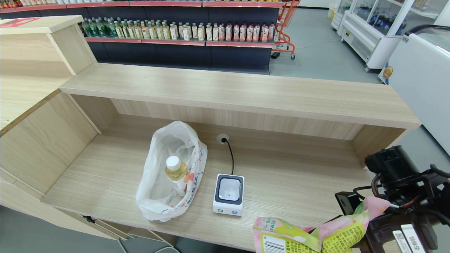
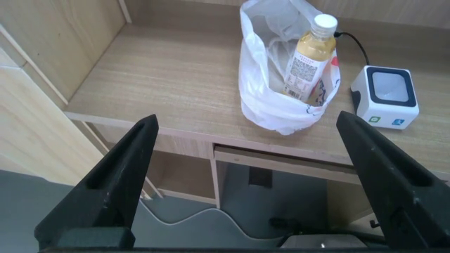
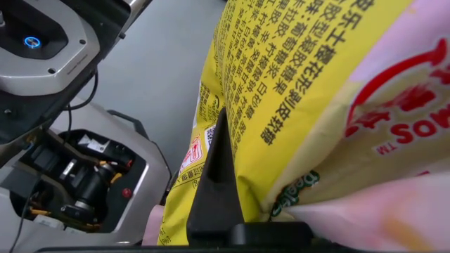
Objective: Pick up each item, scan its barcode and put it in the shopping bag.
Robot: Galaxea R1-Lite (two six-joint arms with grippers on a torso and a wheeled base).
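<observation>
My right gripper [image 1: 362,219] is clamped on a crinkly yellow-and-pink plastic snack packet [image 1: 309,235], held at the near right edge of the pale wooden counter [image 1: 299,175]. The packet's free end juts toward my left. On that end there is what looks like a barcode, though it is cut off at the edge of the head view. In the right wrist view one dark finger [image 3: 218,190] presses flat against the packet's yellow printed face [image 3: 302,91].

My left gripper [image 2: 247,119] hangs off the counter's near edge with its two black fingers [image 2: 126,176] spread wide and nothing between them.

On the counter, just left of centre, a white box-shaped barcode scanner [image 1: 228,193] with a dark-framed window sits facing up. A black cable [image 1: 231,154] runs from it back to a round hole in the surface. Just beside the scanner on its left, a white thin plastic shopping bag [image 1: 158,196] lies slumped with its mouth open. Inside it stands a clear bottle of yellow drink with a white cap [image 1: 175,170], leaning slightly.

Behind these a raised wooden ledge [image 1: 246,95] spans the counter. Farther back, dark store shelves carry rows of bottled drinks [image 1: 182,31]. An orange trolley [image 1: 286,24] and white glass-topped freezers [image 1: 372,31] stand to the right.
</observation>
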